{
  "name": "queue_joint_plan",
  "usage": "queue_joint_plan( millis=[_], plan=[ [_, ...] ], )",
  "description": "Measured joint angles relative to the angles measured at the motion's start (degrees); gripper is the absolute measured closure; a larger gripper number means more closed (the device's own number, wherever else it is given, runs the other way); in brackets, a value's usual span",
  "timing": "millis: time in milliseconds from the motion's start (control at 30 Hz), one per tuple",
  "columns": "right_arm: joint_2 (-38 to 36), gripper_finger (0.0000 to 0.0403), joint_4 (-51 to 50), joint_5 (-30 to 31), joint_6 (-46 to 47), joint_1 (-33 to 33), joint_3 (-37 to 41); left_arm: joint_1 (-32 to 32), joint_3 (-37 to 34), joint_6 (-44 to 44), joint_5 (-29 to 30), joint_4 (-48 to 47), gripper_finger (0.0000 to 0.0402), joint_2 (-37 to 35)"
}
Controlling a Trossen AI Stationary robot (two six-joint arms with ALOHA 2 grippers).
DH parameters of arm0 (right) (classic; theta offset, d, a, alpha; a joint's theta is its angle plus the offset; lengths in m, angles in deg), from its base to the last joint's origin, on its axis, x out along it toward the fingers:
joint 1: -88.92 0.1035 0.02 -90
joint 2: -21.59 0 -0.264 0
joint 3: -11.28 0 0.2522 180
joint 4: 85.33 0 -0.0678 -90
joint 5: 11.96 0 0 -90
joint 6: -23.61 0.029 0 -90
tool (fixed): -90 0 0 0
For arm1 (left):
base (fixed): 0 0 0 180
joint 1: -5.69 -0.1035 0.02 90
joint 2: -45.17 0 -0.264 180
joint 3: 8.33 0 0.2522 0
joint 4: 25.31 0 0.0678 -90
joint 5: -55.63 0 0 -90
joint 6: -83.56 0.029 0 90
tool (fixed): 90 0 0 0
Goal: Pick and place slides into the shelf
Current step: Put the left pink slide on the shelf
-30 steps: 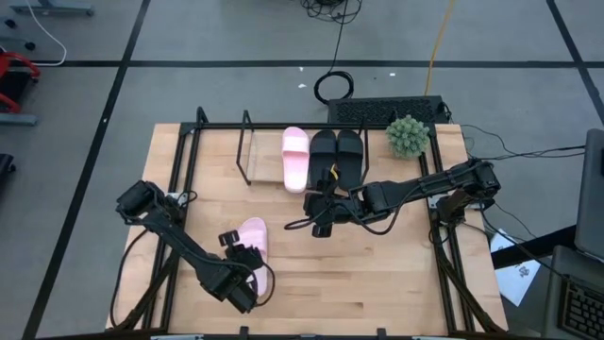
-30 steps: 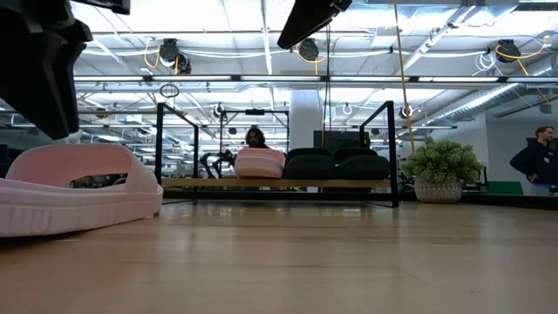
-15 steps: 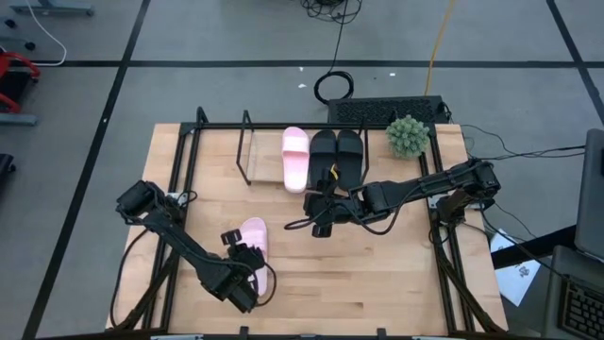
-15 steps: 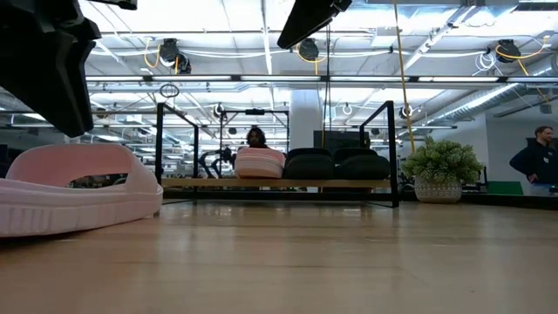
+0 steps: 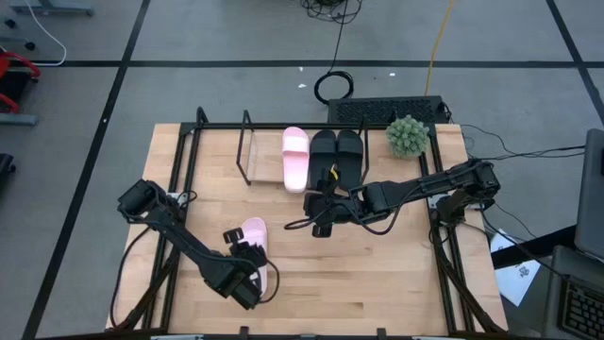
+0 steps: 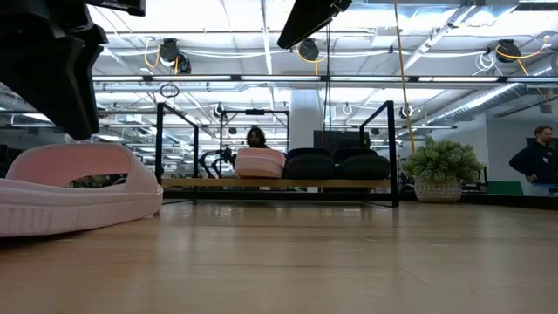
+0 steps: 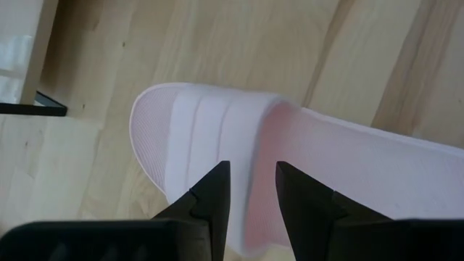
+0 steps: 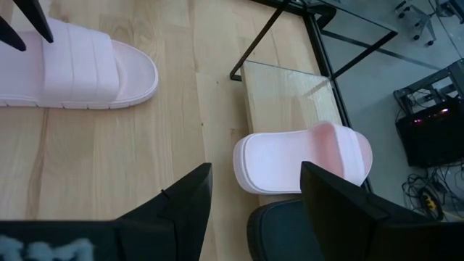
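One pale pink slide (image 5: pixel 255 232) lies sole-down on the tabletop near the near-left part; in the low view the slide (image 6: pixel 78 183) fills the left side. My left gripper (image 5: pixel 247 269) hangs over it, open by a narrow gap (image 7: pixel 250 181), with the rim of the strap (image 7: pixel 196 130) between its fingers. The shelf (image 5: pixel 247 151) stands at the far edge with a pink slide (image 5: pixel 295 158) and the black pair (image 5: pixel 337 156) resting on its board. My right gripper (image 5: pixel 319 215) hovers open (image 8: pixel 254 206) just in front of the shelf. My left gripper comes at the pink slide's strap (image 7: pixel 217 138) from above, pointing down, one finger over the strap and one over the footbed behind it. In the low view its dark tip (image 6: pixel 77 131) reaches the strap's top; whether it touches, I cannot tell.
A small potted plant (image 5: pixel 408 137) stands at the table's far right corner, next to a dark keyboard (image 5: pixel 377 110). The left end of the shelf board (image 5: pixel 264 165) is bare. Bare wood lies between the two grippers. A person (image 6: pixel 540 161) stands in the room beyond.
My left gripper has barely moved over the pink slide's strap. The slide has stayed in place, and the right arm has kept still.
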Motion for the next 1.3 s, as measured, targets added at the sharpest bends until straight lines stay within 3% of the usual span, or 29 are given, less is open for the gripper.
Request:
queue_joint_plan(
  millis=[367,600,800,1133,1300],
  plan=[
    [0.0,0.0202,-0.01,-0.02,-0.35,0.0,0.0,-0.24,-0.8,1.65,1.42,0.32,0.0286,0.0],
    [0.0,0.0202,0.0,-0.02,-0.36,-0.01,0.0,-1.43,-3.8,1.32,-1.34,2.32,0.0286,0.02],
    [0.0,0.0202,0.02,-0.02,-0.35,0.0,0.0,-1.85,-3.85,2.17,1.13,1.36,0.0286,0.1],
    [0.0,0.0202,0.3,0.0,-0.35,0.0,0.0,-2.89,-3.84,0.73,3.11,-1.04,0.0287,6.87],
    [0.0,0.0202,0.32,-0.02,-0.35,0.09,0.0,-3.04,-3.67,-2.8,3.55,-2.18,0.0335,8.43]
  ],
)
